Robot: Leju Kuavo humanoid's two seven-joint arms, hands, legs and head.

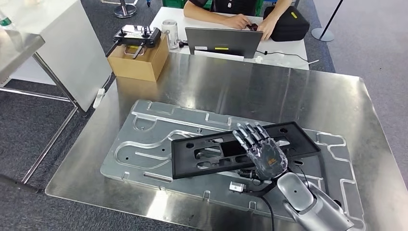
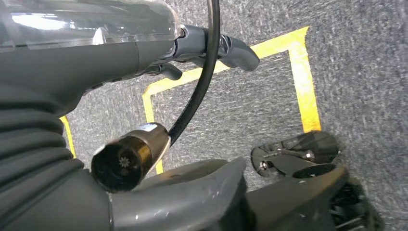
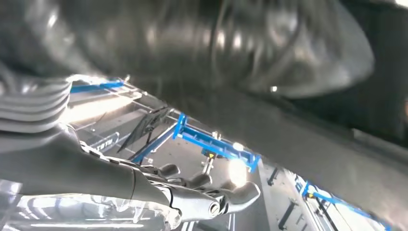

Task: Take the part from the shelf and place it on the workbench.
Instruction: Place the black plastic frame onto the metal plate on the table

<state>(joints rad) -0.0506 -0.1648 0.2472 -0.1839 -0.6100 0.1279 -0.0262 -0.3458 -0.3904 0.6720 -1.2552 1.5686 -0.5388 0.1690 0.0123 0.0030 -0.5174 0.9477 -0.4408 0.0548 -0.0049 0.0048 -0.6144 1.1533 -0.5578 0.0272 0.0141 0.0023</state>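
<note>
Over on the left, a cardboard box [image 1: 138,61] sits at the far corner of the steel workbench [image 1: 269,86], a black controller [image 1: 137,35] resting on top of it. The left hand [image 2: 192,48] hangs over grey carpet with yellow tape lines [image 2: 303,82], its dark fingers [image 2: 235,50] curled a little and nothing in them that I can see.

Moving to the middle — a big machined aluminium plate [image 1: 149,139] lies flat on the bench, and across it, at a slant, lies the black part [image 1: 202,154], a flat frame with cut-outs. Behind the bench a person [image 1: 240,14] works at a laptop [image 1: 223,42] on a white table.

Now the right side — the right hand [image 1: 262,154] is laid palm-down on the part's near edge, fingers [image 1: 248,132] stretched forward over it. Whether a thumb is hooked underneath and gripping, I cannot tell.
</note>
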